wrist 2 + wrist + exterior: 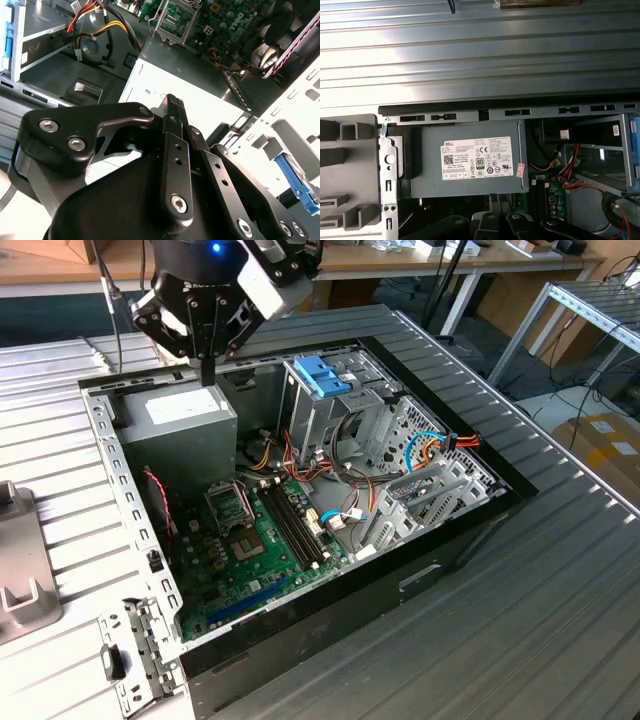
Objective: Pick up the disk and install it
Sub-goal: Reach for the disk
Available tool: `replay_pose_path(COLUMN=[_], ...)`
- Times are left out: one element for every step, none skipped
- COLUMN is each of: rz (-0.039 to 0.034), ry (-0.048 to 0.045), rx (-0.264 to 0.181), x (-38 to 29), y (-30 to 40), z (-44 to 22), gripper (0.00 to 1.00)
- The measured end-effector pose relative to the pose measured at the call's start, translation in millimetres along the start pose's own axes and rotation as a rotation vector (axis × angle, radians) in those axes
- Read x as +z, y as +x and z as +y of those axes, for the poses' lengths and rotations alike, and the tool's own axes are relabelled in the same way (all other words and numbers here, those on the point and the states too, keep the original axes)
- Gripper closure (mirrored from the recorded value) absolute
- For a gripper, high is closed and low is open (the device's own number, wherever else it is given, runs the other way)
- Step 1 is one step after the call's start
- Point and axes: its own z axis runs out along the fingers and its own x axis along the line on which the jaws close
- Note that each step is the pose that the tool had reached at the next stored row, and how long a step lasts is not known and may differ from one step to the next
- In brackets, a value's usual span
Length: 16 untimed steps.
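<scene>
hovering over psu, end effector closed; label seen in first wrist view.

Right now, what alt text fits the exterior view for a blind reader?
A black robot gripper hangs over the grey box-shaped power supply inside an open black desktop computer case on a ribbed metal table. A green motherboard and a blue-latched metal drive cage sit inside too.

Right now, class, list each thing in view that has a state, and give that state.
computer case: open, side panel off
gripper: shut, holding nothing, over the power supply
power supply: mounted in the case, label up
blue latch: sitting atop the metal cage
</scene>
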Motion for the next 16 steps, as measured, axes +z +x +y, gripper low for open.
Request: replay_pose_path(rz=[0.0,0.0,0.0,0.0,0.0,0.0,0.0,0.0,0.0,0.0,0.0,0.0,0.0,0.0,0.0,0.0], ry=[0.0,0.0,0.0,0.0,0.0,0.0,0.0,0.0,-0.0001,0.0,0.0,0.0,0.0,-0.0001,0.0,0.0], rx=[0.0,0.0,0.0,0.0,0.0,0.0,0.0,0.0,0.0,0.0,0.0,0.0,0.0,0.0,0.0,0.0], x=[0.0,0.0,0.0,0.0,0.0,-0.1,-0.1,-0.1,0.0,-0.1,-0.1,-0.1,0.0,0.0,-0.1,-0.1], y=[0.3,0.4,0.5,0.9,1.3,1.6,1.8,2.0,2.1,2.2,2.4,2.6,2.7,3.2,3.5,3.9], z=[0.0,0.0,0.0,-0.1,-0.1,-0.1,-0.1,-0.2,-0.2,-0.2,-0.2,-0.2,-0.2,-0.2,-0.3,-0.3], gripper=[0.9,0.9,0.9,0.9,0.9,0.9,0.9,0.9,0.9,0.9,0.9,0.9,0.9,0.9,0.9,0.9])
